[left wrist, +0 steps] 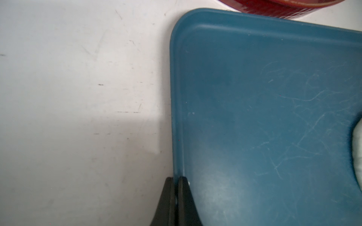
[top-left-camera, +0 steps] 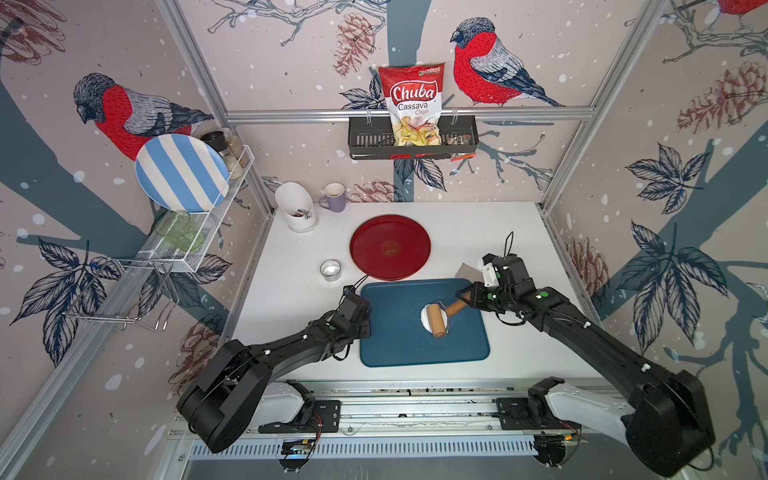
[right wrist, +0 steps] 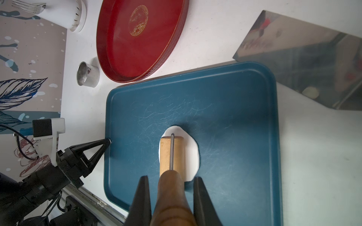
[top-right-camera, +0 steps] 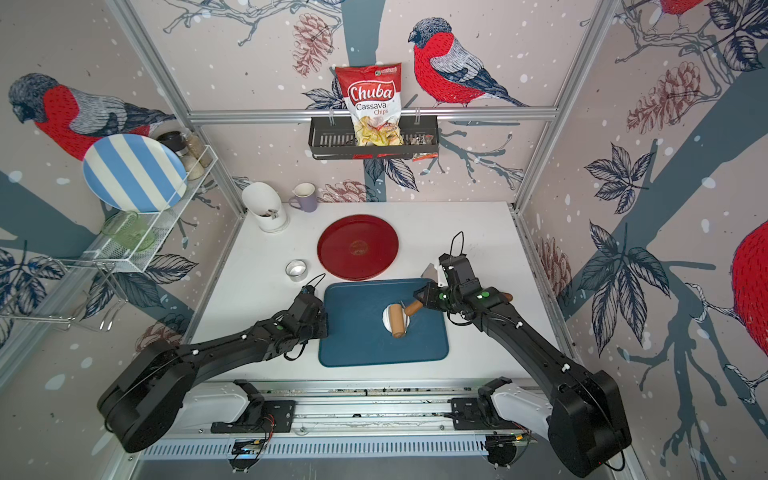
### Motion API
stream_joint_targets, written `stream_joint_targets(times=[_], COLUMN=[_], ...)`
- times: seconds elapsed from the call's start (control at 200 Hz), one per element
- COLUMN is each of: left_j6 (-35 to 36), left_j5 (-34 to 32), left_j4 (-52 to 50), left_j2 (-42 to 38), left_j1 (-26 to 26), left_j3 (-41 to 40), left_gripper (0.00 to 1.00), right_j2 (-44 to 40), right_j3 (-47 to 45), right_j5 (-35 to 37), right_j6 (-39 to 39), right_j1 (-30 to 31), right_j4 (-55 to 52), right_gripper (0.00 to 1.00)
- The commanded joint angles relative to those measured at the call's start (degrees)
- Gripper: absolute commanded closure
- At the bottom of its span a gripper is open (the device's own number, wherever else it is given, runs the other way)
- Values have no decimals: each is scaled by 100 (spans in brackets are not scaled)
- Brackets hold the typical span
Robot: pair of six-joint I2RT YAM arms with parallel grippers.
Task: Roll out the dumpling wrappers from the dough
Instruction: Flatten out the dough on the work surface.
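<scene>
A flattened oval of white dough (top-left-camera: 426, 316) (right wrist: 193, 150) lies in the middle of the blue tray (top-left-camera: 395, 353) (right wrist: 235, 127). A wooden roller (top-left-camera: 437, 323) (top-right-camera: 398, 322) (right wrist: 166, 154) rests across the dough. My right gripper (top-left-camera: 465, 300) (right wrist: 170, 178) is shut on the roller's handle. My left gripper (left wrist: 176, 177) (top-left-camera: 365, 328) (right wrist: 108, 141) is shut, pinching the rim of the tray's left edge. The left wrist view shows only a sliver of the dough (left wrist: 358, 146). No dumpling wrappers are in view.
A red plate (top-left-camera: 390, 247) lies just behind the tray. A metal ring cutter (top-left-camera: 331, 269) stands left of the plate. A metal scraper (top-left-camera: 468, 271) lies by the tray's far right corner. A white cutlery holder (top-left-camera: 296, 208) and a purple mug (top-left-camera: 333, 197) stand at the back.
</scene>
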Motion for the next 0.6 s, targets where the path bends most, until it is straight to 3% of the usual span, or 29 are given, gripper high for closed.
stream_joint_targets(times=[0.0, 0.195, 0.595], left_j6=[57, 65, 55], left_j5=[76, 76, 76], left_j4=[-347, -347, -356], left_j2=[53, 73, 71], left_j1=[-7, -11, -16], left_j3=[-3, 6, 4], left_gripper=[100, 100, 100], right_j2=[27, 59, 229], right_j3=[-141, -224, -199], right_j5=[212, 628, 774], right_j6=[-132, -101, 14], right_j1=[95, 456, 990], right_j4=[-138, -91, -143], right_gripper=[100, 100, 100])
